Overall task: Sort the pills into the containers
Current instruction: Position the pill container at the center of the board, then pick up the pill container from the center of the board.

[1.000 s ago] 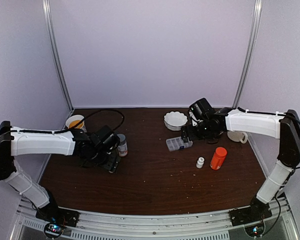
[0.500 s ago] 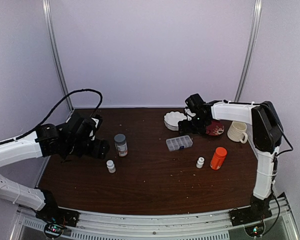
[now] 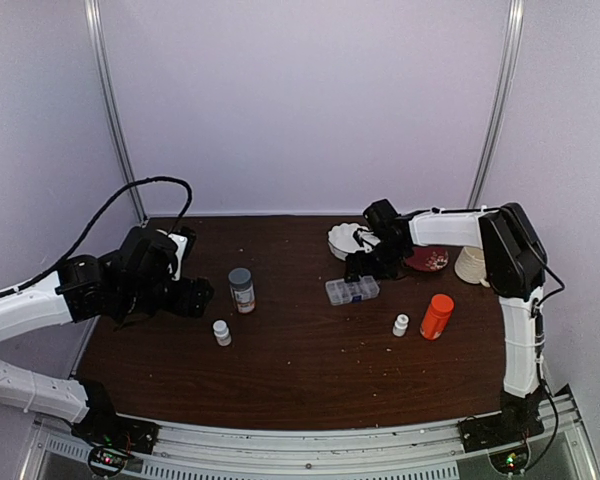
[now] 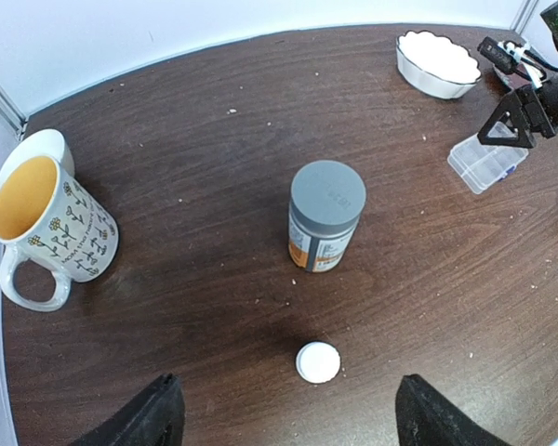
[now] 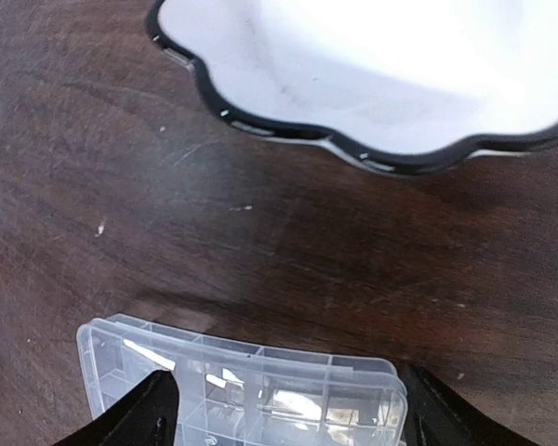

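right gripper (image 5: 288, 413) wide over organizer box (image 5: 251, 372) | left gripper (image 4: 284, 413) wide, empty | tip: i'd centre on box, miss bowl (image 5: 372, 74)

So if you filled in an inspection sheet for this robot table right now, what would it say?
Surface: dark wood table, dotted with pale specks, possibly pills.
Job's things: clear organizer box beside the white bowl; contents unclear.
Clutter: gray-capped jar, white bottle near it, second white bottle beside an orange bottle, flowered mug, cream mug, red plate.
End effectors: left end effector open, empty; right end effector open, hovering over the box.
Cables: black cable arcs above the left arm.
Surroundings: plain pale walls, metal posts.
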